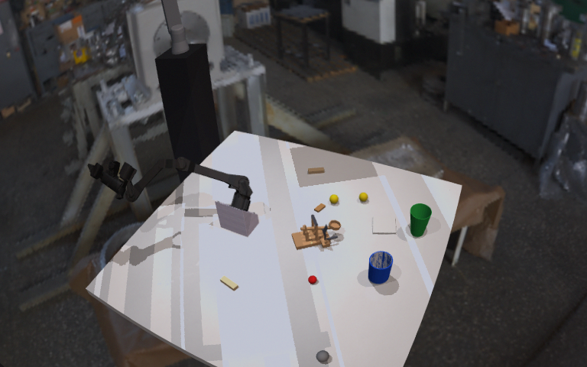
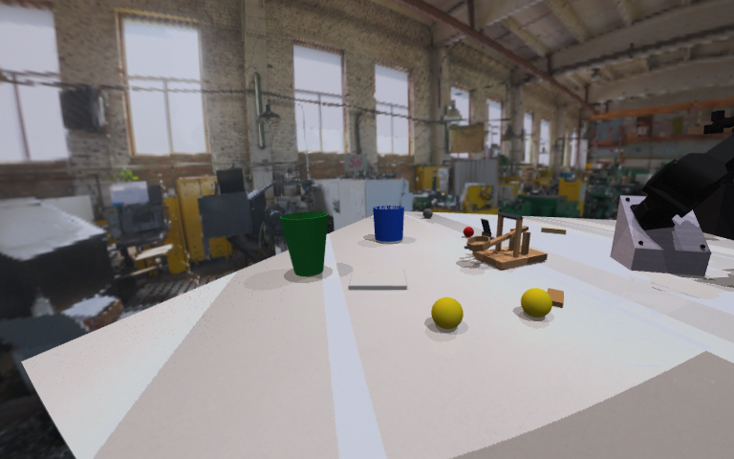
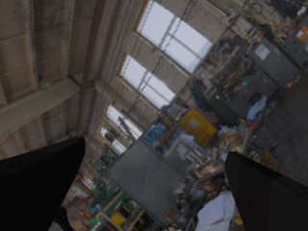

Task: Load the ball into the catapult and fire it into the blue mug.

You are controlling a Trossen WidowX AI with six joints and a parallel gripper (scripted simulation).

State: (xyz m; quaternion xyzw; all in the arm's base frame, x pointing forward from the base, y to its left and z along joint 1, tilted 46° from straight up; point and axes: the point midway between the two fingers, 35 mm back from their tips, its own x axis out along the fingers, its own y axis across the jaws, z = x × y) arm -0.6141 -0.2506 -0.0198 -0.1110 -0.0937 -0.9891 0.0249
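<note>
The wooden catapult (image 1: pixel 319 235) (image 2: pixel 511 254) stands mid-table. Its cup (image 1: pixel 334 225) (image 2: pixel 478 242) looks empty and lies toward the side of the mugs. The blue mug (image 1: pixel 379 270) (image 2: pixel 388 224) stands upright beyond it. A small red ball (image 1: pixel 312 279) (image 2: pixel 467 231) lies on the table. Two yellow balls (image 1: pixel 333 199) (image 1: pixel 363 196) (image 2: pixel 446 313) (image 2: pixel 536 302) and a grey ball (image 1: pixel 322 355) (image 2: pixel 427 213) also lie there. My gripper (image 3: pixel 157 153) is open and empty, stretched past the table's left side, far from the catapult and pointing away.
A green cup (image 1: pixel 419 221) (image 2: pixel 305 243) stands near the right edge. A flat white square (image 1: pixel 384 225) (image 2: pixel 377 279) lies near it. A pale block (image 1: pixel 229 283) (image 2: pixel 553 230), a brown block (image 1: pixel 316 170) and a small orange-brown block (image 1: pixel 319 207) (image 2: pixel 555 297) lie around. The arm's base (image 1: pixel 235 220) (image 2: pixel 662 243) stands left of the catapult.
</note>
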